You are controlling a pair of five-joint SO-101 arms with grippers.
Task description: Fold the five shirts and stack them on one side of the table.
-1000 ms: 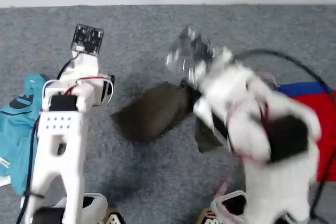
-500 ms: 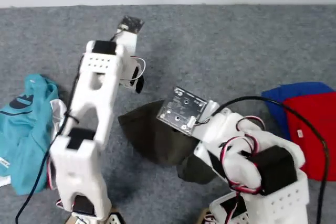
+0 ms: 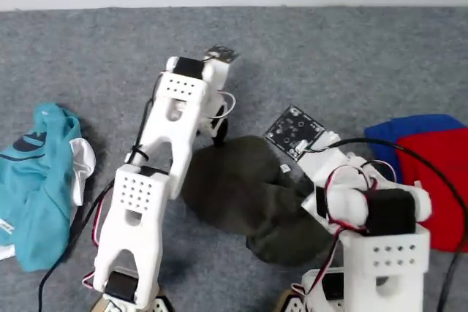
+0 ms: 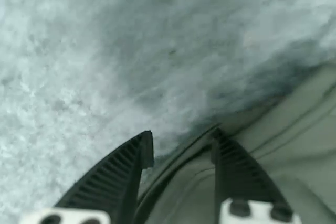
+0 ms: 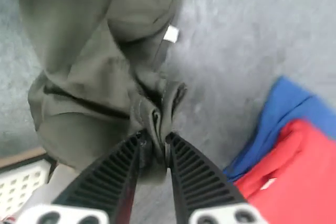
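Two arms meet at one olive shirt, crumpled in the middle of the table.

Both fingers of the right gripper are pressed onto a bunched fold of the olive shirt, pinching it on the side that faces the red shirt. A small white tag shows on the cloth just beyond the pinch. The left gripper is spread at the olive shirt's far edge, with one finger over the bare grey table, the other over the cloth, and the hem running between them. The red shirt lies on a blue shirt, well apart from the olive shirt on the right arm's side. A teal shirt lies heaped well apart from it on the left arm's side. A white cloth touches that heap on the side toward the olive shirt.
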